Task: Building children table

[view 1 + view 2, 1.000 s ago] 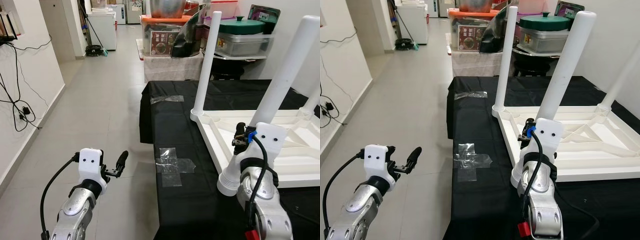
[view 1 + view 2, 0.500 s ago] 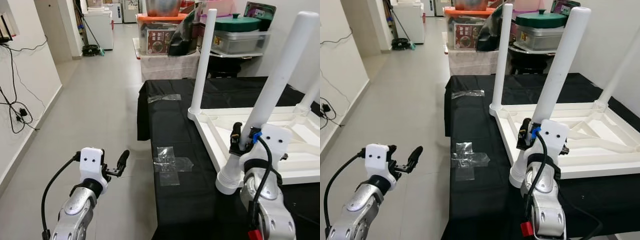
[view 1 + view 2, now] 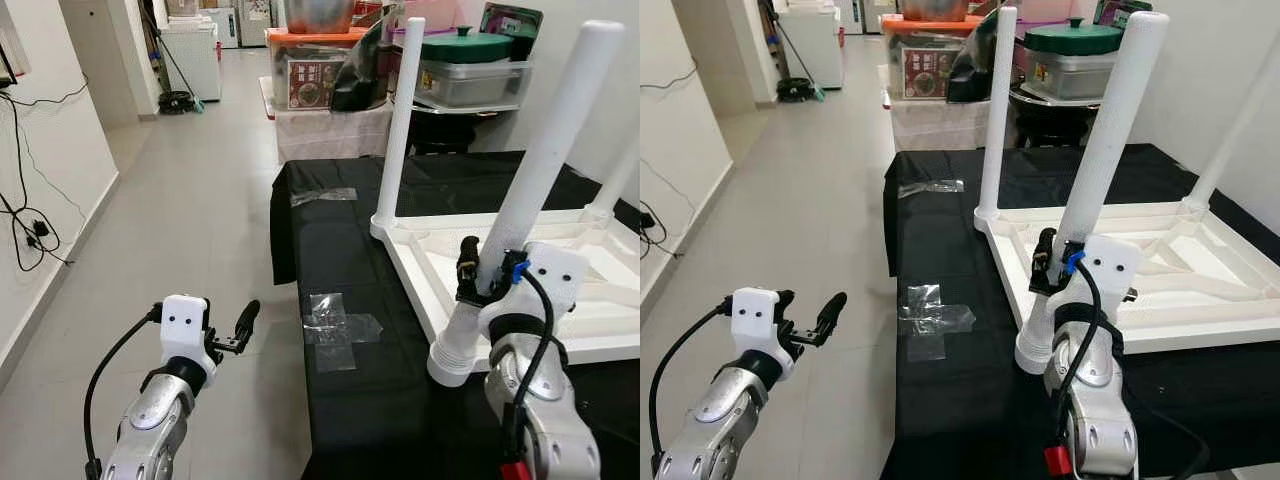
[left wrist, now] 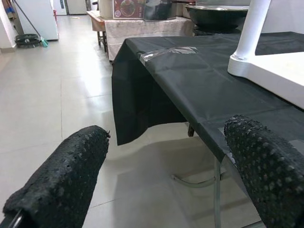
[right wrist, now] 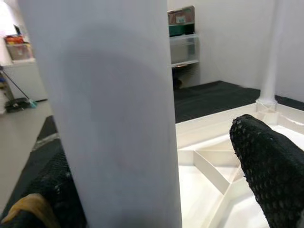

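Between the right gripper's (image 3: 482,272) two black fingers a white table leg (image 3: 535,175) is standing, the jaws spread either side of its lower shaft; whether the pads are pressing on it I cannot tell, as the right wrist view is showing one finger (image 5: 270,178) well clear of the plastic. Below the jaws the leg is flaring into a ribbed collar (image 3: 452,360) that is resting on the near corner of the upturned white tabletop (image 3: 440,255). Beyond the jaws a second leg (image 3: 400,115) is rising upright from the far corner, and a third (image 3: 1230,130) at the far right corner. Judging by look, the leg is a hollow moulded tube: light, stiff, smooth and likely slippery, so a hold low on the shaft just above the collar seems best for steering the base into its corner socket, while a high hold would let it swing. The left gripper (image 3: 243,327) is hanging out over the tiled floor (image 3: 190,220), well apart from the table, jaws gaping wide and holding nothing. Clear tape (image 3: 335,325) is lying on the cloth between the two grippers.
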Robot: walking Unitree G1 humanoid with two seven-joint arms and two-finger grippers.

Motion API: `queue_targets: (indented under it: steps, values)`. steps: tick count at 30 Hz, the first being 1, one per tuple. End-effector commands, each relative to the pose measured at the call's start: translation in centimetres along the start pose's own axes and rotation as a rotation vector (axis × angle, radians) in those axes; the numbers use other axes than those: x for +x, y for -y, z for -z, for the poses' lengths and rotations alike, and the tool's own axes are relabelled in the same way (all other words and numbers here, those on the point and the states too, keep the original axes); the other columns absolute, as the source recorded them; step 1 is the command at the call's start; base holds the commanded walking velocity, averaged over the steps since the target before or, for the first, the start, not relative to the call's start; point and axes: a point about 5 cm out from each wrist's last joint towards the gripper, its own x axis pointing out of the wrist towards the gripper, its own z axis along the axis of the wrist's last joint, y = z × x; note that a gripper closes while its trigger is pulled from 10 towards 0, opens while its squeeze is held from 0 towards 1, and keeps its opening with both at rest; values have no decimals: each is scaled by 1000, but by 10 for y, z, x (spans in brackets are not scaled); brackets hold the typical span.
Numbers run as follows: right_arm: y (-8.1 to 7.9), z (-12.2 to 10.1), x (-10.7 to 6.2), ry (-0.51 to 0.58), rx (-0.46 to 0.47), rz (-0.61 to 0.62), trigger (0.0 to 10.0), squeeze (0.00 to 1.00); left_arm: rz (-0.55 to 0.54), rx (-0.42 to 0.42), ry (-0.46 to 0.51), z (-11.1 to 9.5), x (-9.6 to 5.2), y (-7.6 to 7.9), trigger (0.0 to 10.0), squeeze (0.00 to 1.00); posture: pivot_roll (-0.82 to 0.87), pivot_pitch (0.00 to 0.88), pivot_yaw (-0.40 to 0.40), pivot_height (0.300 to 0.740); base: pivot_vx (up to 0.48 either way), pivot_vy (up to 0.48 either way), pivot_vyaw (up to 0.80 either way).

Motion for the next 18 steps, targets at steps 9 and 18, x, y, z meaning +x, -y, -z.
queue_targets:
  steps: [9, 18]
  values:
    - [0, -8, 4, 32, 23, -101, 10000, 1000, 8, -12, -16, 5, 0, 1, 10000, 0, -21, 0, 3, 740, 0, 0, 0]
    - [-6, -7, 3, 15, 22, -199, 10000, 1000, 12, -11, -19, 6, -1, 2, 10000, 0, -21, 0, 5, 740, 0, 0, 0]
